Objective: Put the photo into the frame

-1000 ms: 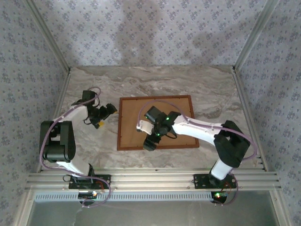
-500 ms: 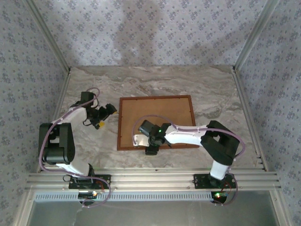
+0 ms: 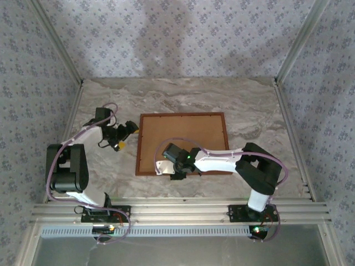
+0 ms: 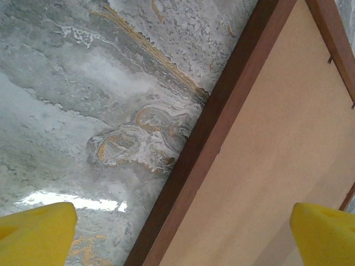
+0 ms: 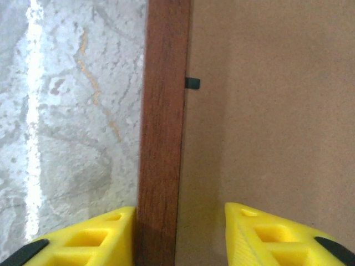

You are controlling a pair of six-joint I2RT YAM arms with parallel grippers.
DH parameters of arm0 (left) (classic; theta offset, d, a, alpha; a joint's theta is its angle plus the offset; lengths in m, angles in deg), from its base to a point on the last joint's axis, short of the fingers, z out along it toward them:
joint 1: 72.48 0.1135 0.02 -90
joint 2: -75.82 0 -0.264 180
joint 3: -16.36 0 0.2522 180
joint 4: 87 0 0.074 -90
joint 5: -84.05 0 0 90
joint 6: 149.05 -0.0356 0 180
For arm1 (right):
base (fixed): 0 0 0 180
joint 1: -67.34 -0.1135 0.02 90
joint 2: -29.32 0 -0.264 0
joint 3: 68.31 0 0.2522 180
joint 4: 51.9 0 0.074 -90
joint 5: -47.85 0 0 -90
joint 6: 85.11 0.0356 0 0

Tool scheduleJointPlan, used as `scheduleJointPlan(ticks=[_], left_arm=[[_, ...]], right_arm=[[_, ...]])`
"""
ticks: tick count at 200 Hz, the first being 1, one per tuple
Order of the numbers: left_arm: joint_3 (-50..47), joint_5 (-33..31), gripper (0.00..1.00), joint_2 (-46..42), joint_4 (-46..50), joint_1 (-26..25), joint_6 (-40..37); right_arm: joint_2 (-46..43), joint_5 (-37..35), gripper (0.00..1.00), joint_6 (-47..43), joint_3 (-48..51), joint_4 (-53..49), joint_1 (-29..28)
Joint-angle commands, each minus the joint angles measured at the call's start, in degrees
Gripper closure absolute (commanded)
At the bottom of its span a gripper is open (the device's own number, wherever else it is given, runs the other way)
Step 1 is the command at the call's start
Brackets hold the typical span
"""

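Low over the marble-patterned table (image 3: 111, 105), the right gripper (image 5: 178, 209) straddles the near bar of the reddish-brown wooden frame (image 3: 183, 114). Its yellow fingers (image 5: 100, 233) stand partly apart, one close against the bar's outer edge, the other over the brown backing board (image 3: 188, 138) with a gap to the wood; nothing is clamped. The frame lies flat mid-table, backing board up, a small black clip (image 5: 192, 83) at the bar's inner edge. The left gripper (image 3: 126, 136) hovers wide open and empty just beside the frame's left bar.
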Motion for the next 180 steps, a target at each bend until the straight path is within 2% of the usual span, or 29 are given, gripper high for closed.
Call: scheduleJointPlan(ticks=[1,41,57,60,83,180], left_arm=[[-0.7,1.6,0.01,0.5,-0.7,0.2,0.3],[-0.2,1.8,0.01,1.0,-0.6,0.2,0.3],[0.0,1.9,0.01,1.2,-0.4,0.2,0.2],[-0.1,1.9,0.01,1.3,-0.4,0.2,0.1],[-0.3,2.2,0.01,1.7,-0.5,0.2,0.0],[-5.3,9.9,0.02,3.7,-12.4,0.1,3.9]], right_arm=[[2.9,-1.7,0.62,-0.5,1.1,0.5,0.2],[2.8,-0.2,0.81,0.2,-0.3,-2.8,0.6],[2.6,0.4,0.85,0.5,-1.2,-3.9,0.7],[2.5,0.8,0.90,0.6,-1.3,-4.1,0.7],[1.9,1.8,1.00,1.3,-3.2,-6.4,1.0],[-4.5,5.8,1.00,4.5,-6.9,-6.8,3.7]])
